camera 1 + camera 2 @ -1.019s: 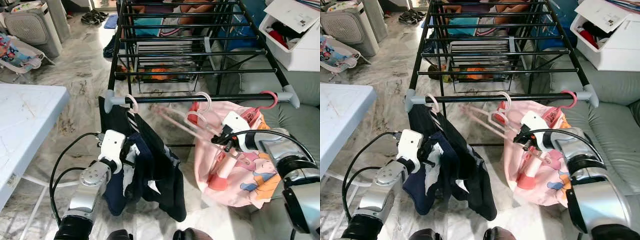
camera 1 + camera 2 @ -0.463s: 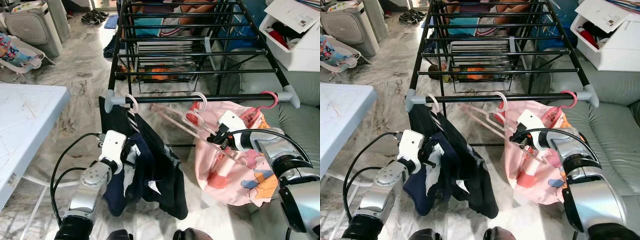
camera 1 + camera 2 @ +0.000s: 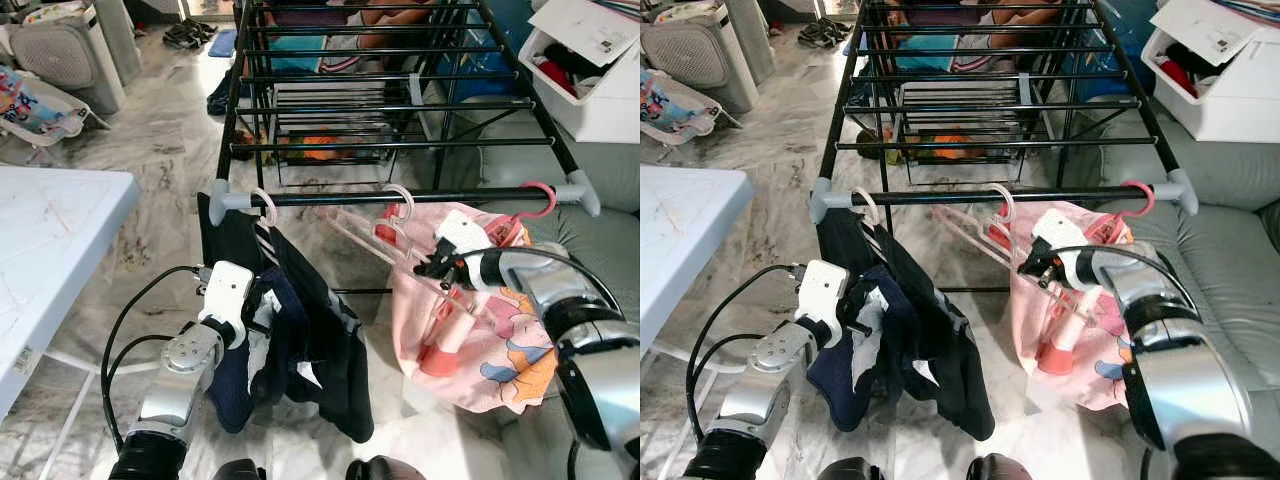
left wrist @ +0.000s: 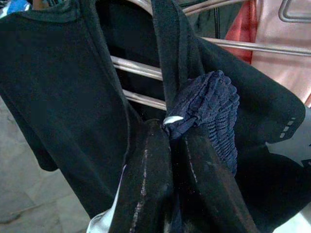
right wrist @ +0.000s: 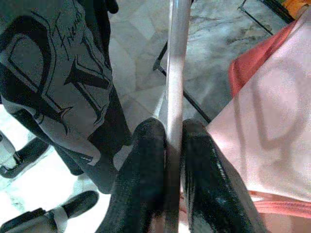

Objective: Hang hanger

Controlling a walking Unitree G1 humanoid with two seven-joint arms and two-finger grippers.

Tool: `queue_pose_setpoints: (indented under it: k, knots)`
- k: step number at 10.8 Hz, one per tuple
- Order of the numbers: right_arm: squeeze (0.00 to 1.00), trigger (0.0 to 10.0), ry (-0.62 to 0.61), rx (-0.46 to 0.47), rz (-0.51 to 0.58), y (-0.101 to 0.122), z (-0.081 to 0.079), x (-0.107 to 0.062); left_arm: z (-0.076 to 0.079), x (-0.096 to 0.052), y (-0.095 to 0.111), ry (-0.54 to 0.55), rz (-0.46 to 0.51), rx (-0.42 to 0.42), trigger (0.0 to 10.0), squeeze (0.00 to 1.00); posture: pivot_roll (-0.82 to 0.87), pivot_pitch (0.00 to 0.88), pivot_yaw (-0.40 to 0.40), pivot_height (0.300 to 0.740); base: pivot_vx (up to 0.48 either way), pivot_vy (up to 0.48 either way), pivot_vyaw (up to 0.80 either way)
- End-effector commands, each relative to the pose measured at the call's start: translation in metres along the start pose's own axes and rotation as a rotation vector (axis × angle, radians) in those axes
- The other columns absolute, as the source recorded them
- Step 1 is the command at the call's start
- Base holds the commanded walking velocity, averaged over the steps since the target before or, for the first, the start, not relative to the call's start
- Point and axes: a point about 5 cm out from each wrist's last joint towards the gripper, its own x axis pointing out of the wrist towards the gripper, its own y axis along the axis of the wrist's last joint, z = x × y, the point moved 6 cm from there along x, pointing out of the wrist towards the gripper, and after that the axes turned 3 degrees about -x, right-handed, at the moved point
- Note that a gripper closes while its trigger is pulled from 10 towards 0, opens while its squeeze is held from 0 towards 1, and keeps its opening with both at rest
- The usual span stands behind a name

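A pale pink hanger [image 3: 372,236] has its hook [image 3: 400,198] over the black front rail [image 3: 330,198] of the drying rack. Its long bar slants down to my right gripper [image 3: 428,269], which is shut on the bar [image 5: 173,97]. Just behind hangs a pink printed garment [image 3: 490,340] on a red hanger [image 3: 540,192]. At the rail's left end, dark clothes [image 3: 310,340] hang from another hook [image 3: 265,206]. My left gripper [image 4: 170,127] is shut on a fold of navy ribbed fabric [image 4: 209,107] from those clothes.
A white table [image 3: 50,250] stands at the left and a grey sofa [image 3: 600,240] at the right. A white box [image 3: 590,80] of items sits above the sofa. More rack rails [image 3: 390,105] stretch behind. Marble floor [image 3: 160,160] lies between table and rack.
My right gripper has moved slightly up and left with the hanger bar, and the pink garment swayed a little. The hook stays at the rail. The left arm has not moved.
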Motion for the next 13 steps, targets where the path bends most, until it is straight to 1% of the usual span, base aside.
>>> queue_pose_setpoints:
  k: [1,4,6,8,9,10,11,12,13]
  knots:
    - [0.00,0.0,0.001,-0.008,0.003,0.007,0.003,-0.001,0.000,0.001,0.004,-0.007,0.009,0.017,10.0,0.00,-0.07,0.000,-0.011,0.740,0.000,0.000,0.00]
    - [0.00,0.0,0.069,-0.012,-0.049,0.000,-0.004,-0.002,-0.002,0.000,0.004,0.001,0.007,0.019,10.0,0.00,-0.06,0.000,-0.017,0.740,0.000,0.000,0.00]
    - [0.00,0.0,0.089,-0.012,-0.067,-0.005,-0.007,-0.002,0.002,0.000,0.001,-0.008,-0.001,0.020,10.0,0.00,-0.06,0.000,-0.019,0.740,0.000,0.000,0.00]
    - [0.00,0.0,0.064,0.009,-0.082,-0.013,-0.007,0.000,0.000,0.000,0.003,-0.001,0.003,0.026,10.0,0.00,-0.06,0.000,-0.020,0.740,0.000,0.000,0.00]
    - [0.00,0.0,-0.009,0.050,-0.067,-0.015,-0.002,0.002,-0.006,0.000,0.006,0.019,0.017,0.021,10.0,0.00,-0.06,0.000,-0.019,0.740,0.000,0.000,0.00]
    - [0.00,0.0,-0.082,0.120,-0.014,-0.014,-0.001,0.008,-0.011,0.000,0.008,0.034,0.024,0.019,10.0,0.00,-0.05,0.000,-0.020,0.740,0.000,0.000,0.00]
    - [0.00,0.0,-0.092,0.197,0.050,-0.013,-0.008,0.015,-0.014,-0.002,0.008,0.039,0.023,0.021,10.0,0.00,-0.04,0.000,-0.017,0.740,0.000,0.000,0.00]
    - [0.00,0.0,-0.086,0.223,0.072,-0.013,-0.013,0.017,-0.014,-0.003,0.007,0.040,0.022,0.022,10.0,0.00,-0.04,0.000,-0.018,0.740,0.000,0.000,0.00]
    - [0.00,0.0,-0.187,0.319,0.120,-0.019,-0.012,0.022,-0.015,-0.004,0.005,0.041,0.013,0.029,10.0,0.00,-0.03,0.000,-0.018,0.740,0.000,0.000,0.00]
